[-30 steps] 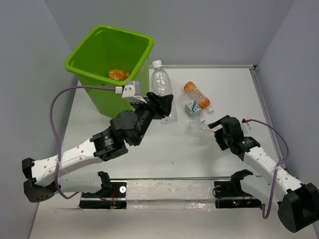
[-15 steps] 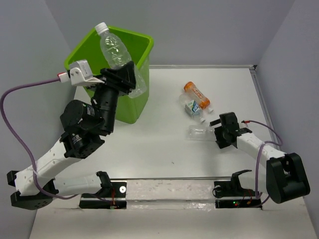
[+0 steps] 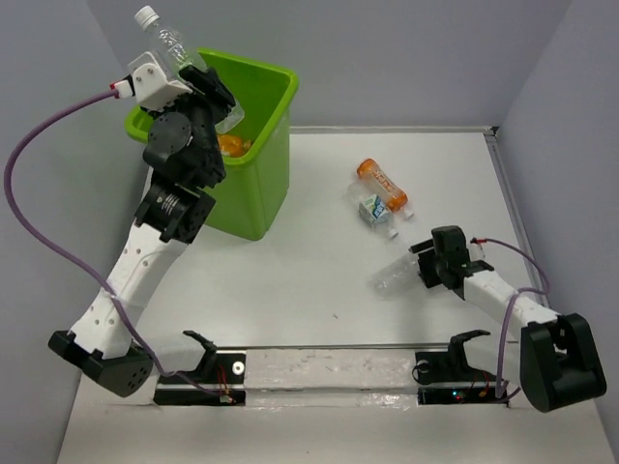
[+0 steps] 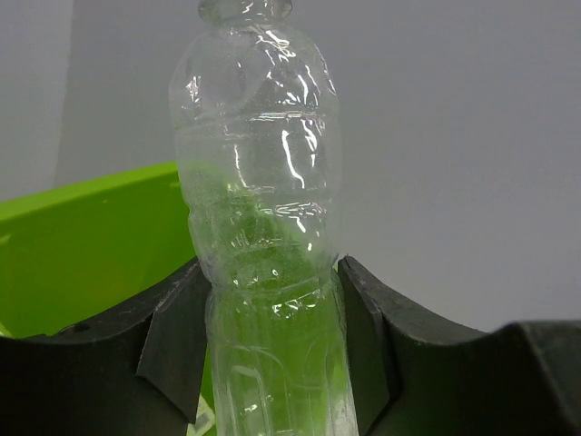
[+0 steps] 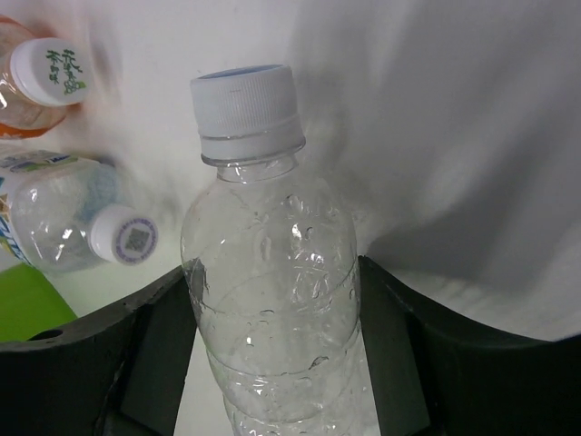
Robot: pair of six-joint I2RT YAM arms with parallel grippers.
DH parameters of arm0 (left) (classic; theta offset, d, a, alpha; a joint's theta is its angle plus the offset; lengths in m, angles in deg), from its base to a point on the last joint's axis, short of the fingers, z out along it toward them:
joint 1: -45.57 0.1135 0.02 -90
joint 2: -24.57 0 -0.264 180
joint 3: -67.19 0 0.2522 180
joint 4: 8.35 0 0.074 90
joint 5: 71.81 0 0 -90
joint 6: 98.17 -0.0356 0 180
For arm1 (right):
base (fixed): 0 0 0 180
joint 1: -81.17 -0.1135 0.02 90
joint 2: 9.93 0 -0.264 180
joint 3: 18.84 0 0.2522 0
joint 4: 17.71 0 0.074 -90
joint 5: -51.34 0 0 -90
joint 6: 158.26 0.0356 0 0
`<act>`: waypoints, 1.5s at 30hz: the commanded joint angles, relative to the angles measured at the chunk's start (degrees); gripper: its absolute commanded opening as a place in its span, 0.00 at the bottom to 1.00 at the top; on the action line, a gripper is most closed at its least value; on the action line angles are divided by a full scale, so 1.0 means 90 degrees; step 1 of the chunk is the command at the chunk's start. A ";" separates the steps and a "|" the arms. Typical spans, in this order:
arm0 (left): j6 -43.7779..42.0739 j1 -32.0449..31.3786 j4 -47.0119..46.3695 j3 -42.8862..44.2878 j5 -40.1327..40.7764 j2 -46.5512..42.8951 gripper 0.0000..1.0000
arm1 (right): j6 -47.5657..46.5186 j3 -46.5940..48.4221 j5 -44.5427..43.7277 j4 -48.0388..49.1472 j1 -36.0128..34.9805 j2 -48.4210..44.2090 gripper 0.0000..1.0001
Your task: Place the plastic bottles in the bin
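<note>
My left gripper (image 3: 198,82) is raised over the back left rim of the lime-green bin (image 3: 263,164), shut on a tall clear plastic bottle (image 3: 170,43) whose white cap points up and left. In the left wrist view both fingers (image 4: 177,336) press that bottle (image 4: 263,227), with the bin (image 4: 82,254) behind. On the table at the right, my right gripper (image 3: 428,268) is shut on a small clear bottle (image 3: 395,277) lying on its side. The right wrist view shows this bottle (image 5: 272,263), white-capped, squeezed between the fingers (image 5: 159,354).
An orange bottle (image 3: 380,182) and a small bottle with a green-blue label (image 3: 372,210) lie on the table, right of the bin. They appear at the upper left in the right wrist view, orange bottle (image 5: 27,82) above the small one (image 5: 64,218). Something orange (image 3: 232,145) lies inside the bin.
The left arm lifted the tall bottle from the table beside the bin to above its rim. The right gripper closed on the small clear bottle, which shifted nearer and tilted.
</note>
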State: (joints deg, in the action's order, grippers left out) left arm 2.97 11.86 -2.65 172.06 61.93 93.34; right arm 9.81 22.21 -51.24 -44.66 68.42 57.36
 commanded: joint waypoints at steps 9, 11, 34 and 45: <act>0.0784 0.1529 0.0875 0.1058 -0.1159 0.1333 0.97 | -0.1893 -0.0153 0.0440 -0.0868 0.0030 -0.3588 0.59; 0.0881 0.1529 0.0837 0.1049 -0.1334 0.1226 0.99 | -0.2159 0.0121 0.0791 -0.0878 0.0030 -0.3745 0.58; 0.0980 0.1480 0.2691 -0.3635 -0.7757 -0.3527 0.99 | -0.5733 0.9847 0.2227 0.0793 -0.3123 0.2432 0.54; 0.0794 0.1402 0.2955 -0.5201 -0.9137 -0.4019 0.99 | -0.6320 1.3505 0.1459 0.3357 -0.3729 0.6516 0.58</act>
State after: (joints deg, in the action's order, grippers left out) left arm 12.17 25.04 23.78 125.77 -13.19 55.60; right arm -43.15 147.89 -31.68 -31.81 35.89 112.15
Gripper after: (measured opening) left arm 0.989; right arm 0.687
